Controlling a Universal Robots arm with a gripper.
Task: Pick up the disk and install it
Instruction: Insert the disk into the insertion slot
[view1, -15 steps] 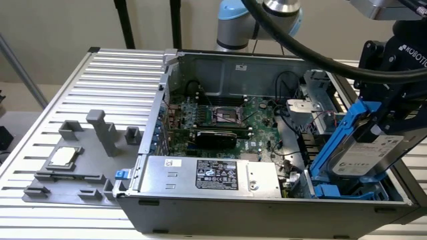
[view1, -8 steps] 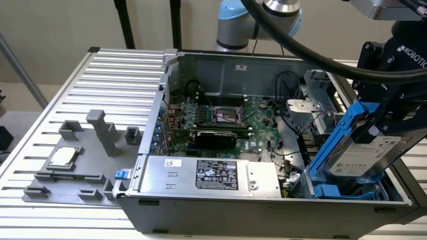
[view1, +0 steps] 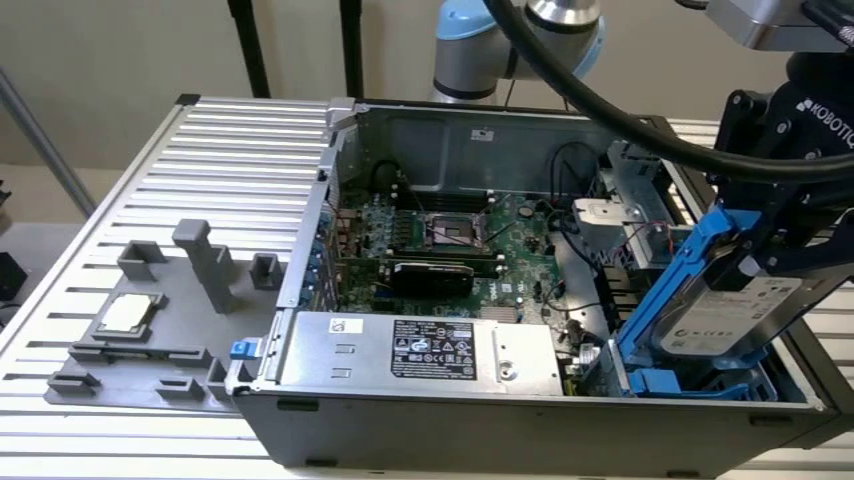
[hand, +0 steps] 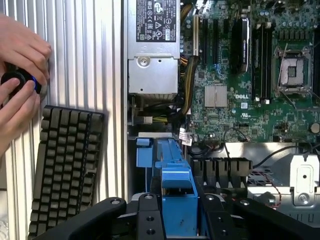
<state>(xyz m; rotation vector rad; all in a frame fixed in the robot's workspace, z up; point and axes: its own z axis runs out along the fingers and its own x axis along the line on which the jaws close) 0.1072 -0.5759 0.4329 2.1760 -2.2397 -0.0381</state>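
looking at the exterior view first, you have the gripper (view1: 771, 258) clamped on the disk (view1: 727, 312), with the jaws closed across its flat faces near the upper end. the disk hangs tilted, not flat. its long axis runs from the gripper steeply down into the open computer case (view1: 534, 420), toward the blue drive bay (view1: 663, 381) at the case's near corner on the exterior view's right. its lower end is just above or against that bay; you cannot tell which. its white label faces the camera. the power supply (view1: 424, 348) lies along the case's near wall beside the bay. the motherboard (view1: 447, 240) covers the case floor, apart from the disk.

in the wrist view, the gripper (hand: 176, 222) looks straight along the disk (hand: 172, 172), so the blue end points away from the wrist toward the bay, near the power supply (hand: 152, 50). the motherboard (hand: 240, 85) lies off to one side. outside the case, a keyboard (hand: 65, 165) rests on the ribbed table (hand: 100, 60), and a person's hands (hand: 22, 52) hold a small black round object (hand: 15, 80).
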